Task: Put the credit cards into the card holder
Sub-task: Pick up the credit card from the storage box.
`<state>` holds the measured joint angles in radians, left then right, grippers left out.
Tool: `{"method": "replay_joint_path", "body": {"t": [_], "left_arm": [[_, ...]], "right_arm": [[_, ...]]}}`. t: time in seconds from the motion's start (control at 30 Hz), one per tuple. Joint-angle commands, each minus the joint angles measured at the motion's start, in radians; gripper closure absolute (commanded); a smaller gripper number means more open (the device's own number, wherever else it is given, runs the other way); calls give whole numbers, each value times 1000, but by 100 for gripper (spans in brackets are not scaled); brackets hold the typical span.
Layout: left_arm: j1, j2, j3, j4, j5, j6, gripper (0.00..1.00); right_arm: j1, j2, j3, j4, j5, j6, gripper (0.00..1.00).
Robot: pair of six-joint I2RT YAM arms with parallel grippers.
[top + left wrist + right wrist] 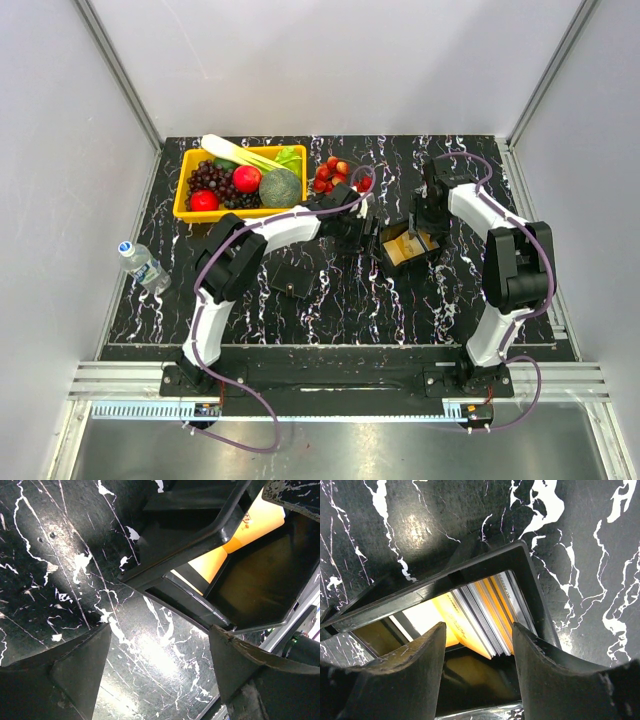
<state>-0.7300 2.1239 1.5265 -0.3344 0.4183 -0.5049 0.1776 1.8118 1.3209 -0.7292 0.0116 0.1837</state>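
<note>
From above, the left gripper (368, 228) and right gripper (425, 235) are seen either side of the black tray (385, 256), where the credit cards (405, 248) are stood on edge. The card holder (291, 283), a dark flat shape, lies well apart, nearer the bases. At the left wrist, the fingers (75, 675) are spread wide with nothing held, probably to brace the tray, whose wall hides most of the cards. At the right wrist, the jaws are held apart over the cards, seemingly ready to pinch one; contact cannot be judged.
</note>
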Motion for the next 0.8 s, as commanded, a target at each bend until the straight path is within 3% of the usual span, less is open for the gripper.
{"method": "replay_joint_path", "body": {"t": [0.0, 0.17, 0.43, 0.6, 0.77], "left_arm": [[6, 14, 44, 25, 42, -7, 19], [4, 19, 55, 26, 51, -6, 22], [7, 15, 54, 18, 43, 3, 23], [14, 7, 46, 17, 37, 9, 24], [17, 5, 38, 17, 36, 14, 25]], "right_arm": [[5, -31, 18, 42, -56, -15, 39], [25, -3, 5, 40, -16, 0, 41], [123, 20, -29, 71, 302, -10, 33], [138, 20, -60, 106, 347, -3, 32], [143, 52, -66, 109, 352, 3, 38]]}}
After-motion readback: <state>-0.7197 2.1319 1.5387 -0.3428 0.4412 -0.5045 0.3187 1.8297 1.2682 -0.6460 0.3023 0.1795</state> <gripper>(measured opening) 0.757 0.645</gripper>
